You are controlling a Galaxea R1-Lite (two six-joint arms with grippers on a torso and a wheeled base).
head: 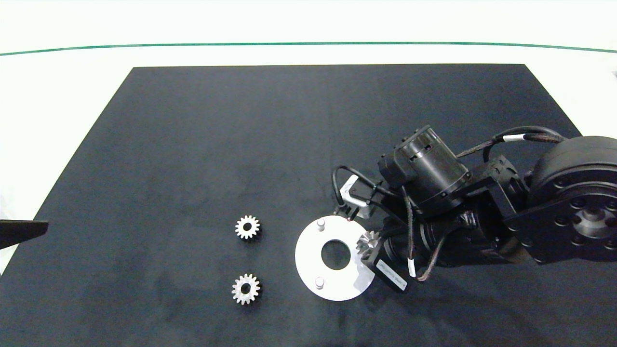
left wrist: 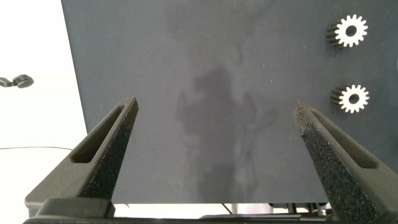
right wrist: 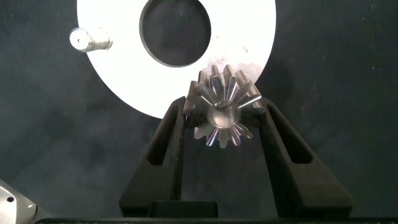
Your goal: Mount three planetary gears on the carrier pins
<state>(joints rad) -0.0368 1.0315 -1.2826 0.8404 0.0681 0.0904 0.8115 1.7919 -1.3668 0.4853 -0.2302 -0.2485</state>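
In the head view, the right gripper (head: 370, 243) reaches in over the right-hand rim of the white carrier disc (head: 308, 250) and is clamped on one planetary gear (head: 368, 241). That held gear sits over the disc's edge, on the arm's side of the big centre hole (head: 336, 254). Two carrier pins stand bare: the far pin (head: 321, 223) and the near pin (head: 319, 282), both beyond the hole from the fingers. The third pin is not visible here; it may lie under the held gear, but I cannot tell. Two loose gears lie flat on the black mat (head: 193, 144), well apart from the disc on the side away from the right gripper: the far loose gear (head: 247, 226) and the near loose gear (head: 246, 288). Only the left arm's tip (head: 21, 230) shows at the mat's left edge, parked.

In the left wrist view, the left gripper (left wrist: 214, 134) hangs with its jaws wide apart and nothing between them; both loose gears (left wrist: 351, 30) (left wrist: 353, 98) lie ahead and off to one side, nearer the right gripper than this one.

In the right wrist view, the fingers pinch the gear by its toothed flanks. Its bore axis appears tilted towards the camera, not square to the disc. One pin (right wrist: 89, 39) shows, well off to the side across the hole, so this gear probably needs levelling before it can drop onto a peg.
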